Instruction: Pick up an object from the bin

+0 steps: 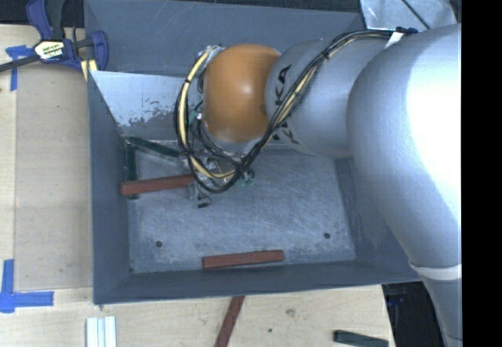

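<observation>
My gripper (202,195) reaches down under the arm's wrist at the bin's left middle, mostly hidden by cables. A reddish-brown flat stick (155,186) lies on the bin floor just left of it, its right end running up to the gripper. Whether the stick is touched cannot be told. A dark green angled piece (146,150) lies just behind the stick, near the bin's back left wall. A second reddish-brown stick (243,260) lies flat along the front wall, well apart from the gripper.
The arm with its orange cover and cables spans the bin's back and right side. Bare grey floor lies between the gripper and the front stick.
</observation>
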You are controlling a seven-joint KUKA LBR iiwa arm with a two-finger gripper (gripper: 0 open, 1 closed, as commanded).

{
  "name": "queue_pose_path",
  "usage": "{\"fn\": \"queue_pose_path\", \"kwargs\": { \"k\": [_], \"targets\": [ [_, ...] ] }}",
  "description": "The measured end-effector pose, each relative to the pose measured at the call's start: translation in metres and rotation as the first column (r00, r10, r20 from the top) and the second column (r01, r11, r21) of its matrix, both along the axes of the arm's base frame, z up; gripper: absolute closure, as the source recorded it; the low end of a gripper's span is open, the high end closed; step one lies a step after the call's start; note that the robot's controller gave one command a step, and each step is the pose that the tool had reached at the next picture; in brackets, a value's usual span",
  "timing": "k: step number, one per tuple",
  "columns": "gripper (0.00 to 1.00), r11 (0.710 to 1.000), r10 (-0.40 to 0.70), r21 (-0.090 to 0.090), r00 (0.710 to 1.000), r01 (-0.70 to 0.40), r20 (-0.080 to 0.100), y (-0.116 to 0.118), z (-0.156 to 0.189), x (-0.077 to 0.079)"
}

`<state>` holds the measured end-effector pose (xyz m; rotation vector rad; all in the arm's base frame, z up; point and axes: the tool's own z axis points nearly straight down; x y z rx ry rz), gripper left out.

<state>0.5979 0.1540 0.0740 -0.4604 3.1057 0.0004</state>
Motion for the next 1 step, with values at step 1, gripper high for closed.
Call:
{"fn": "queue_pose_path", "kwargs": {
  "k": [1],
  "targets": [
    [1.0, 0.999, -0.05, 0.001, 0.999, 0.05, 0.003, 0.0016, 0.1446, 0.0097]
  ]
}}
